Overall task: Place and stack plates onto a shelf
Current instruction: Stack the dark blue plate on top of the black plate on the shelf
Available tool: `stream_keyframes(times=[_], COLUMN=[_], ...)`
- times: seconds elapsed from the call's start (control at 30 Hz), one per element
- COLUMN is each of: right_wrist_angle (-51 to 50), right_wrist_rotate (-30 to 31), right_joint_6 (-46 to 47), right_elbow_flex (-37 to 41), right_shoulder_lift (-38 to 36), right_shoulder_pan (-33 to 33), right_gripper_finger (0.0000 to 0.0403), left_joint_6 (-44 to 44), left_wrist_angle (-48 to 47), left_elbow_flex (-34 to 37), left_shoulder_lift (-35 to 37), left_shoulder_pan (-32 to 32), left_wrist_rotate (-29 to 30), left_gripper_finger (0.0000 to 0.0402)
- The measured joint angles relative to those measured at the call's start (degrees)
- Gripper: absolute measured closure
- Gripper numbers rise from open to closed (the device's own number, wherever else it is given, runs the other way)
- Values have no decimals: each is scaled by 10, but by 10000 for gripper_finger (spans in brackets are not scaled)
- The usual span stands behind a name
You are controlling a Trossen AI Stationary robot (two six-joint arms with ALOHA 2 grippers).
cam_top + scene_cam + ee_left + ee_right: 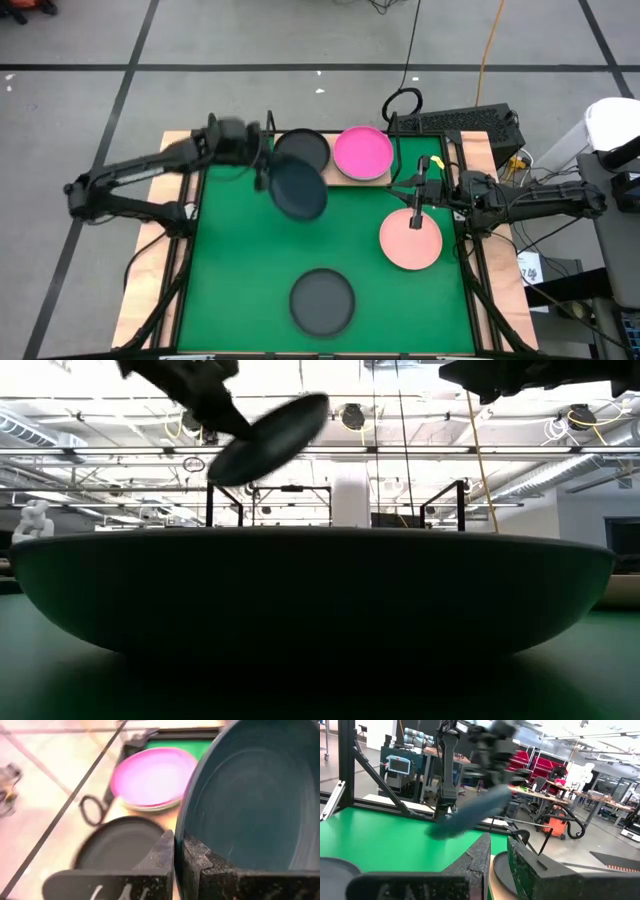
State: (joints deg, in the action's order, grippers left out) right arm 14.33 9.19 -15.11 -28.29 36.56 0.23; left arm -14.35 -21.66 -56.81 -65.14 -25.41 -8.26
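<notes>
My left gripper point(264, 168) point(178, 852) is shut on a dark grey plate point(298, 190) point(270, 438), held tilted in the air over the green mat, just in front of the light-wood shelf point(345, 182). On the shelf lie a dark plate point(303, 148) point(117, 842) and a hot pink plate point(362, 152) point(152, 777) that rests on a pale plate point(150, 806). A salmon plate point(410, 242) and another dark plate point(322, 302) lie flat on the mat. My right gripper point(400, 187) point(496, 851) waits above the mat's right side, its fingers a narrow gap apart with nothing between them. My left gripper pinches the dark plate's rim point(181, 837) between its two fingers, one on the inner face and one on the underside. The fingers come from the table's left, slanting down. The plate is lifted clear and tilted, its hollow side toward the wrist camera.
The green mat point(240, 270) has free room on its left and in the middle. A black frame point(470, 290) runs along its sides. The near dark plate point(320, 590) fills the low view. A cable loop point(402, 102) lies behind the shelf.
</notes>
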Motion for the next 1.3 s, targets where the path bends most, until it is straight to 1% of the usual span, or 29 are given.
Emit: stream_keyframes(times=[0.1, 0.23, 0.43, 0.53, 0.63, 0.7, 0.83, 0.9, 1.17, 1.23, 1.3], right_wrist_angle=[-1, -1, -5, -9, -11, -11, -12, -12, -12, -12, -12], right_wrist_rotate=[0, 0, 0, 0, 0, 0, 0, 0, 0, 0, 0], right_joint_6=[3, 4, 9, 9, 9, 10, 9, 9, 8, 8, 8], right_elbow_flex=[0, 0, 0, 0, 0, 0, 0, 0, 0, 0, 0], right_shoulder_lift=[0, 0, 0, 0, 0, 0, 0, 0, 0, 0, 0], right_shoulder_pan=[0, 0, 0, 0, 0, 0, 0, 0, 0, 0, 0], right_gripper_finger=[353, 353, 353, 353, 353, 353, 353, 353, 353, 353, 353], left_joint_6=[-15, -10, -26, -38, -38, -29, -30, -32, -38, -39, -39], left_wrist_angle=[-13, -61, -202, -261, -283, -281, -281, -280, -289, -289, -288], left_elbow_flex=[-61, -176, -343, -394, -412, -414, -413, -412, -412, -412, -412], left_shoulder_lift=[-71, -175, -328, -384, -420, -431, -445, -445, -444, -444, -444], left_shoulder_pan=[-71, -135, -188, -204, -214, -216, -216, -216, -215, -213, -209], left_wrist_rotate=[-32, -58, -67, -67, -58, -32, 38, 51, 53, 53, 53], left_gripper_finger=[392, 392, 392, 392, 392, 391, 379, 377, 370, 360, 341])
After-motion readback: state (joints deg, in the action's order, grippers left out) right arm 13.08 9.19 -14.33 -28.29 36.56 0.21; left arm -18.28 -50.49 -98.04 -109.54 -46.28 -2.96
